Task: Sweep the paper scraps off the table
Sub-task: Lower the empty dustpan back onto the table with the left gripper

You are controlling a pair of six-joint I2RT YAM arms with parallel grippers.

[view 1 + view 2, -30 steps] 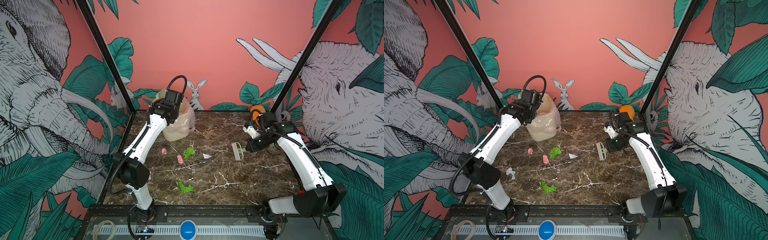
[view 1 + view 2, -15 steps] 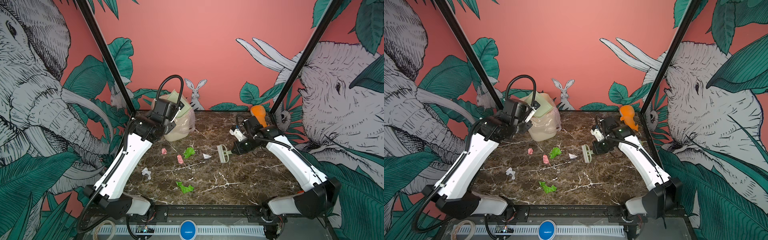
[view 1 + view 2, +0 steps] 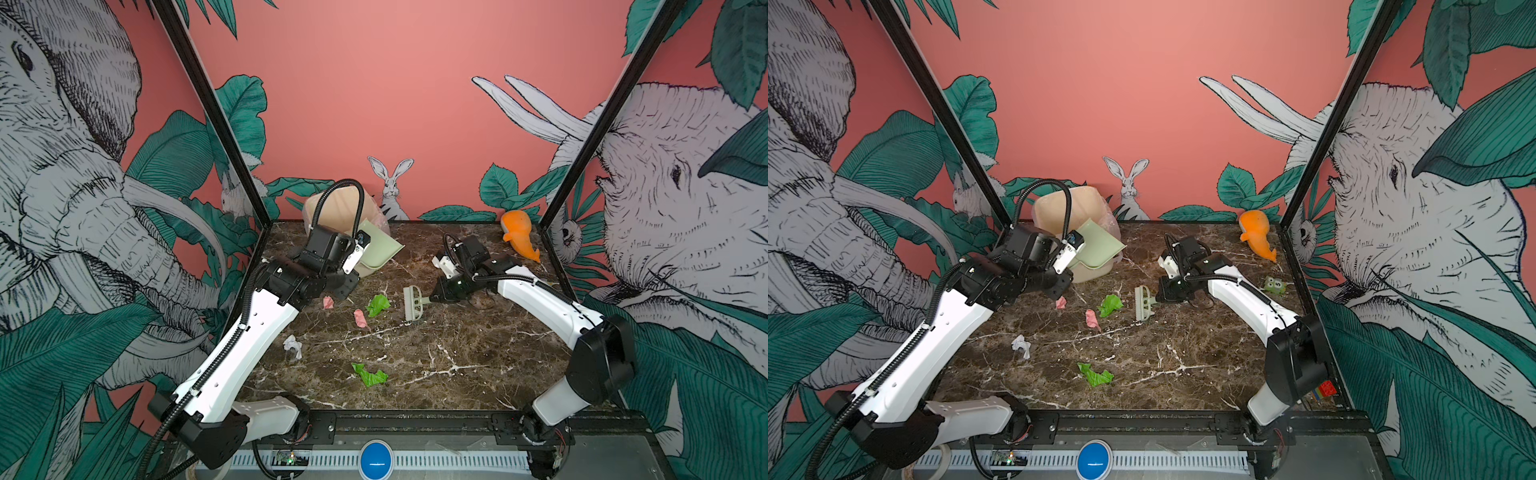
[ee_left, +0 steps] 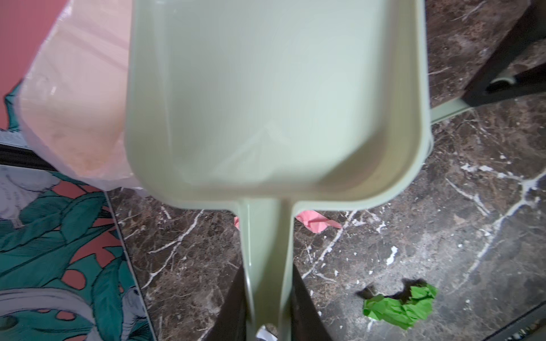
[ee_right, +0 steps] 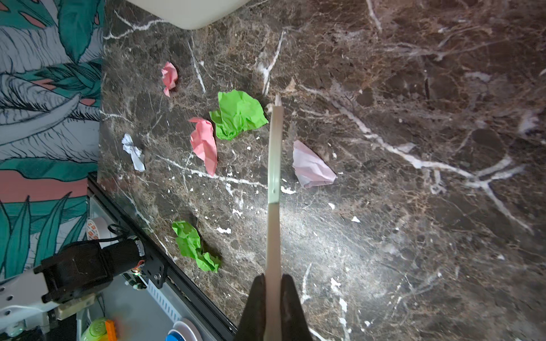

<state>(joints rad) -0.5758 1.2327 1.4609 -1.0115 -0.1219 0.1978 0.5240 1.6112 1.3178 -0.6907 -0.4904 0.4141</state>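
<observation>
Several paper scraps lie on the dark marble table [image 3: 457, 353]: a green one [image 3: 378, 304], two pink ones [image 3: 328, 302] [image 3: 360, 318], a white one [image 3: 292, 345] and another green one [image 3: 370, 376] nearer the front. My left gripper [image 4: 267, 310] is shut on the handle of the pale green dustpan [image 3: 376, 249], which hangs tilted in front of the bin. My right gripper [image 5: 273, 295] is shut on the handle of a small brush [image 3: 412, 303], just right of the green scrap [image 5: 239, 113]. A pale scrap [image 5: 313, 168] lies on the brush's other side.
A beige bin [image 3: 332, 208] lined with a plastic bag stands at the back left. An orange whale toy [image 3: 519, 239] lies at the back right, and a small green toy [image 3: 1276, 286] sits near the right edge. The black frame [image 3: 415, 419] borders the front.
The left arm has drawn back and swung the dustpan from over the bin down toward the table. The right arm carried the brush left, up beside the green scrap.
</observation>
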